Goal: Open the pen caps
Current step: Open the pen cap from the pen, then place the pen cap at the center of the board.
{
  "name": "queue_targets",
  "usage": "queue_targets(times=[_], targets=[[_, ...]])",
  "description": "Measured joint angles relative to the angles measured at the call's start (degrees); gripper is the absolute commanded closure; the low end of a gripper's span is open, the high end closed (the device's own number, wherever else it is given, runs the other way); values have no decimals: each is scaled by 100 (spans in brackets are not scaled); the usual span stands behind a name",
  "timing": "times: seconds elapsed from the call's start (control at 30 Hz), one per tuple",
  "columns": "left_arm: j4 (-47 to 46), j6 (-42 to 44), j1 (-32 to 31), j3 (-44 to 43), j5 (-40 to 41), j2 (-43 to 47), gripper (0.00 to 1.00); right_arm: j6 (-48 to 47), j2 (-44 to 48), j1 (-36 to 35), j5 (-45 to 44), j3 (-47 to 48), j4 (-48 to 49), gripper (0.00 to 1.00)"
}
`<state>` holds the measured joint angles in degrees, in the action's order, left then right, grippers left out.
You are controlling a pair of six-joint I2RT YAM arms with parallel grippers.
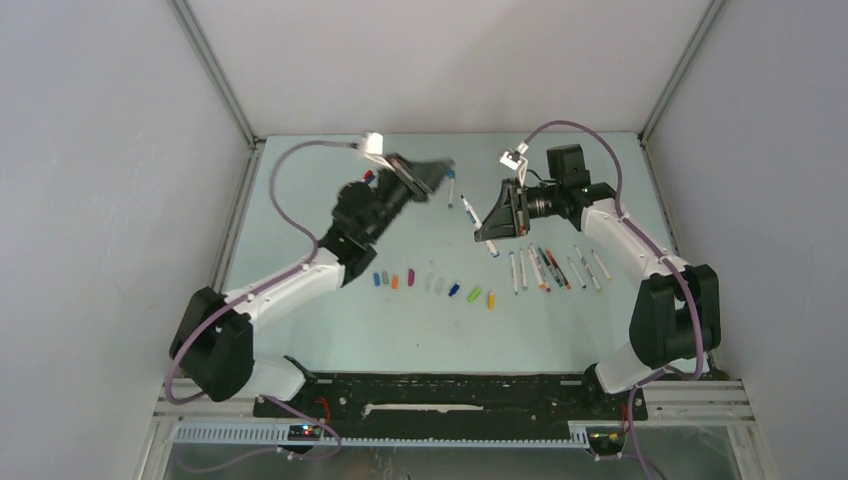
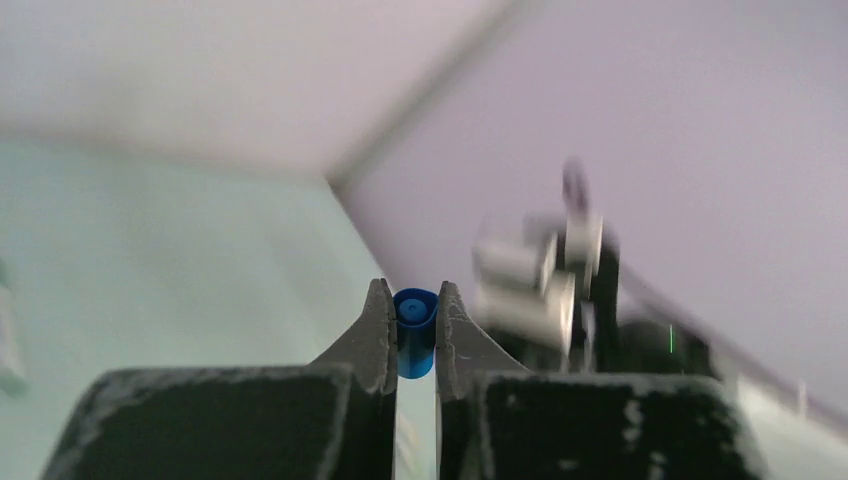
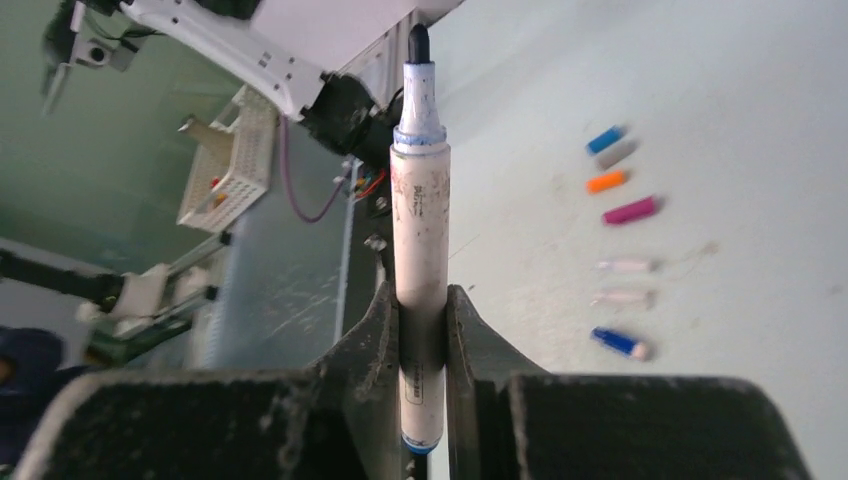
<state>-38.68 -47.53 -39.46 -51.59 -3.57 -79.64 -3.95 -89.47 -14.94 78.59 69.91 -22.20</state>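
From above, roughly nine loose pen caps (image 1: 432,284) lie in a row mid-bench (image 1: 300,200), and about eight pens (image 1: 555,268) lie to their right. Both arms reach toward the far middle.

The left wrist view shows the left fingers (image 2: 415,335) nearly closed, pinching one blue cap (image 2: 414,322) above the bench.

The right wrist view shows the right fingers (image 3: 422,325) clamped on one white, uncapped pen (image 3: 421,230), upright; seven caps lie beyond.

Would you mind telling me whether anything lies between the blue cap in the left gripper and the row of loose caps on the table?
Nothing visible does. The left gripper holds the blue cap above bare table; the cap row lies nearer the bases.
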Motion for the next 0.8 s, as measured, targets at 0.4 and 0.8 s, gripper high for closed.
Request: queue_targets(times=[0.4, 0.8], targets=[[-835, 409, 1069, -605, 1322, 861, 100, -221, -46, -31, 15, -216, -837, 100], [291, 448, 896, 726, 22, 1853, 100, -2070, 455, 610, -1895, -13, -2321, 100]])
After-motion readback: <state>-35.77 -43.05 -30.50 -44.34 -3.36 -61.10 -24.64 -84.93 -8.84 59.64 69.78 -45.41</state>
